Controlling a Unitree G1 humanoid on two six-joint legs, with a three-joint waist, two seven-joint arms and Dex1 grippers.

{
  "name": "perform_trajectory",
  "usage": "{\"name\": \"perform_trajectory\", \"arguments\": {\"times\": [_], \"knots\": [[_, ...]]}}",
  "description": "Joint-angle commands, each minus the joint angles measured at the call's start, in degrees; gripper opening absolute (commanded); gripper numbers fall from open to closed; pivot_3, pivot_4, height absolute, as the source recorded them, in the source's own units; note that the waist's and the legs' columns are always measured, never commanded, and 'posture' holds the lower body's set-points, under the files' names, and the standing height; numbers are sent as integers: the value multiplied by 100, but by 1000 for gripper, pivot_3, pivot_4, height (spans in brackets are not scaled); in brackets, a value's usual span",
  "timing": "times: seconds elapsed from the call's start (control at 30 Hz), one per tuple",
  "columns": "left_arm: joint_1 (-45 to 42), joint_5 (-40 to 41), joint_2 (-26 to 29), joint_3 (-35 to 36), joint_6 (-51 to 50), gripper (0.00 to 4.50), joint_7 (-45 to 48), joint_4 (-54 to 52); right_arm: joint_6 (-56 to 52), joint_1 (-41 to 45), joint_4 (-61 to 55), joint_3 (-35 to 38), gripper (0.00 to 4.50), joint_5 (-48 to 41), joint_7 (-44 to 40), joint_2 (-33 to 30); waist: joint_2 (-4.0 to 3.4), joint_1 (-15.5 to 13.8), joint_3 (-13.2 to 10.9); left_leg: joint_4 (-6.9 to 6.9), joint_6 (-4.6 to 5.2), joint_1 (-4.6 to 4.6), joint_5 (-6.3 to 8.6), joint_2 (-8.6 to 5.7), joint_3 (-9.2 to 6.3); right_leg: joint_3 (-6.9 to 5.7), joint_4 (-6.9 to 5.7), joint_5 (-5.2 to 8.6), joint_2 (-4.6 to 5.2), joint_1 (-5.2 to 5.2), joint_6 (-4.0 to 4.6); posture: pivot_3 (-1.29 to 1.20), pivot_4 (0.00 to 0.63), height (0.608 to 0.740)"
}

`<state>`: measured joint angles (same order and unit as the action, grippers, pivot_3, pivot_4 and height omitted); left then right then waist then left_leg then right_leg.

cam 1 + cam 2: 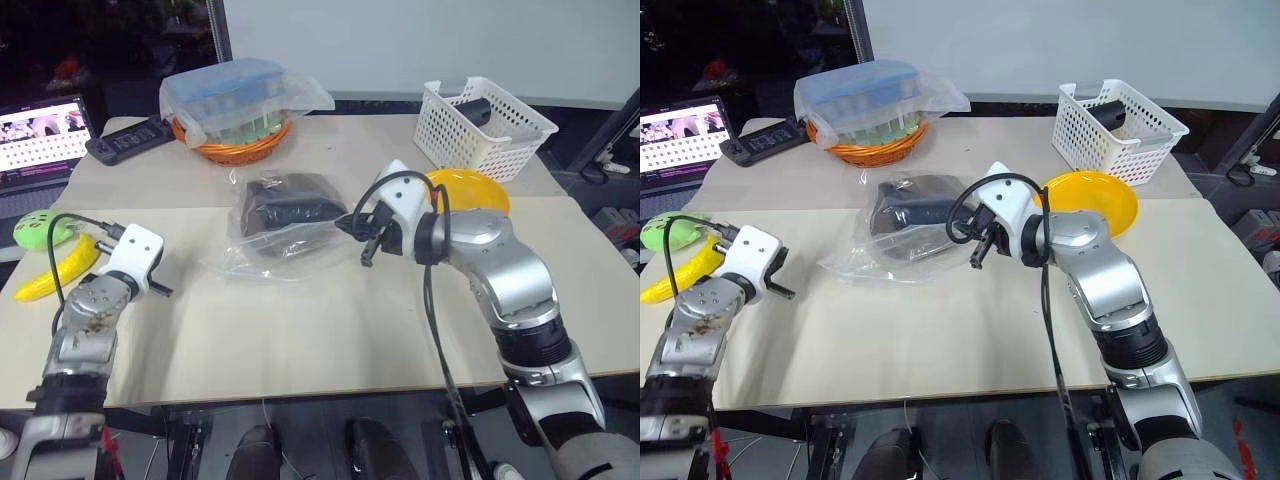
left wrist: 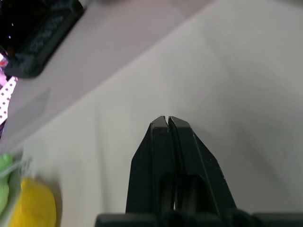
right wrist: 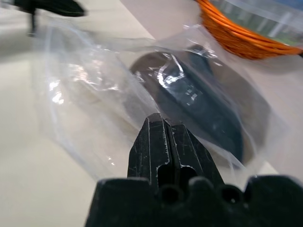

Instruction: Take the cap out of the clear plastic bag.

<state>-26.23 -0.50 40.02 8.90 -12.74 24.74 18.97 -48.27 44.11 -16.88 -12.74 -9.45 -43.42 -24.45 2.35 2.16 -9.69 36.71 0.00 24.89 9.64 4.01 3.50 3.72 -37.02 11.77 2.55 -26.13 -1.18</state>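
**Both grippers closed and empty, cap still bagged**

I see the table [image 1: 330,330] as the biggest item, beige top, carrying everything else. The clear plastic bag [image 1: 262,255] lies flat and crinkled mid-table, just ahead of my right arm. The cap [image 1: 285,200] sits fully inside it, dark brown, bunched toward the far end of the bag.

At the far edge on my left is a cloudy plastic wrap [image 1: 245,95] over a blue box and an orange basket [image 1: 235,148]. Far right is a white mesh basket [image 1: 480,128] with a dark cylinder [image 1: 474,110] in it. Just in front of that, a yellow disc [image 1: 470,188], partly behind my right wrist.

Far left: a laptop screen [image 1: 40,135] with small print I can't read, and a black handheld device [image 1: 130,138] beside it, markings illegible. Near the left edge lie a banana [image 1: 60,270] and a green round item [image 1: 40,228].

The right gripper [image 1: 368,248] is at the bag's right edge, fingers pressed together with nothing between them; in the right wrist view the tips sit over the plastic, and I can't tell whether they touch it. The left gripper [image 1: 165,290] is well to the left of the bag, over bare table near the banana, fingers also pinched together and empty.

No brand or label is legible anywhere.
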Motion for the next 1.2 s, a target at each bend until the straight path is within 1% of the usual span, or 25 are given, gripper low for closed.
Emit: {"name": "perform_trajectory", "arguments": {"times": [0.03, 0.1, 0.13, 0.17, 0.23, 0.3, 0.33, 0.4, 0.47, 0.5, 0.57, 0.63, 0.67, 0.8, 0.93, 1.1, 1.2], "knots": [[-358, 806, -132, 497, -499, 72, 217, -695, -1, 138, -138, -75, 0, -93, 121, 147, 2, 0, 0, 0, 0, 11, 0, 0, -1, 0, 0, -1, -1, -7, -1, 0, 150, 740], [-390, 2252, -350, 707, -1875, 72, 629, -2156, 117, 150, -7, -168, 0, -65, 137, 206, 4, 13, 0, 3, 0, 15, 0, -1, -1, 0, 2, 0, 0, -6, -3, 0, 150, 740], [-411, 3185, -357, 803, -2552, 72, 833, -2968, 185, 171, 95, -204, 0, -59, 146, 238, 5, 15, 0, 5, 0, 25, 0, -1, -2, 0, 5, -2, 2, -8, -9, 0, 150, 740], [-429, 3797, -352, 886, -3016, 72, 939, -3494, 229, 187, 163, -226, 0, -57, 152, 257, 19, 21, -7, 6, -1, 29, 1, -1, -2, 0, 6, -2, 3, -9, -11, 0, 150, 740], [-535, 5310, -268, 1105, -3763, 72, 957, -4382, 365, 235, 344, -281, 0, -36, 128, 291, 26, 28, -10, 7, -1, 33, 1, -1, -8, -2, 8, -2, 2, -11, -13, 0, 150, 740], [-561, 6142, -154, 1197, -4177, 72, 876, -4778, 475, 271, 470, -317, 0, -16, 107, 300, 26, 39, -10, 8, -1, 32, 1, -1, -10, -2, 7, -2, 2, -10, -15, 0, 150, 740], [-506, 6391, -71, 1162, -4329, 72, 875, -4916, 518, 283, 512, -329, 0, -10, 106, 299, 26, 62, -10, 10, -1, 29, 0, -1, -11, -2, 5, -2, 2, -10, -15, 0, 150, 740], [-377, 6630, 103, 1049, -4483, 72, 870, -5107, 591, 303, 572, -347, 0, -3, 104, 289, 25, 80, -10, 10, 0, 5, 0, -1, -11, 5, -3, 1, -6, 1, -20, 0, 150, 740], [-68, 6245, 344, 760, -4384, 72, 1059, -5217, 612, 313, 578, -343, 0, -2, 113, 283, 25, 87, -10, 10, 0, -7, 0, -1, -16, 5, -8, 17, -12, 6, -44, 0, 150, 740], [76, 6008, 445, 610, -4278, 72, 1146, -5231, 613, 315, 572, -338, 0, -4, 120, 278, 25, 93, -9, 10, 0, -17, -1, -2, -18, 7, -8, 16, -15, 10, -41, 0, 150, 740], [334, 5362, 547, 295, -3864, 72, 1242, -5029, 586, 307, 519, -308, 0, -16, 134, 248, 26, 89, -10, 10, -1, -34, -1, -2, -18, 8, -9, 17, -15, 24, -38, 0, 150, 740], [539, 4473, 704, -82, -3235, 72, 1359, -4665, 533, 293, 441, -269, 0, -25, 160, 209, 26, 59, -10, 10, -1, -35, -1, -2, -16, 8, -8, 20, -15, 26, -32, 0, 150, 740], [576, 4175, 714, -196, -2999, 72, 1395, -4488, 506, 283, 398, -253, 0, -27, 171, 187, 26, 46, -10, 10, -1, -34, -1, -2, -16, 8, -7, 22, -15, 25, -28, 0, 150, 740], [430, 3717, 444, -366, -2494, 72, 1449, -3973, 397, 244, 219, -211, 0, -70, 197, 98, 26, 21, -10, 8, -2, -14, -1, -2, -15, 7, -5, 13, -14, 8, -10, 0, 150, 740], [357, 3347, 284, -616, -2259, 72, 1547, -3683, 309, 229, 92, -186, 0, -93, 236, 24, 26, 1, -10, 8, -2, 7, -1, -3, -13, 7, 2, 5, -12, -3, -2, 0, 150, 740], [637, 2918, 224, -953, -2069, 72, 1733, -3475, 259, 322, 9, -86, 0, -119, 369, 13, 26, 21, -10, 8, -1, 7, -1, -3, -13, 7, 1, 6, -11, -3, -6, 0, 150, 740], [822, 2658, 155, -1039, -1933, 72, 1695, -3271, 254, 424, 0, 40, 0, -198, 447, 114, 26, 30, -10, 8, -1, 6, -1, -2, -14, 6, 0, 6, -12, -5, -6, 0, 150, 740]]}}
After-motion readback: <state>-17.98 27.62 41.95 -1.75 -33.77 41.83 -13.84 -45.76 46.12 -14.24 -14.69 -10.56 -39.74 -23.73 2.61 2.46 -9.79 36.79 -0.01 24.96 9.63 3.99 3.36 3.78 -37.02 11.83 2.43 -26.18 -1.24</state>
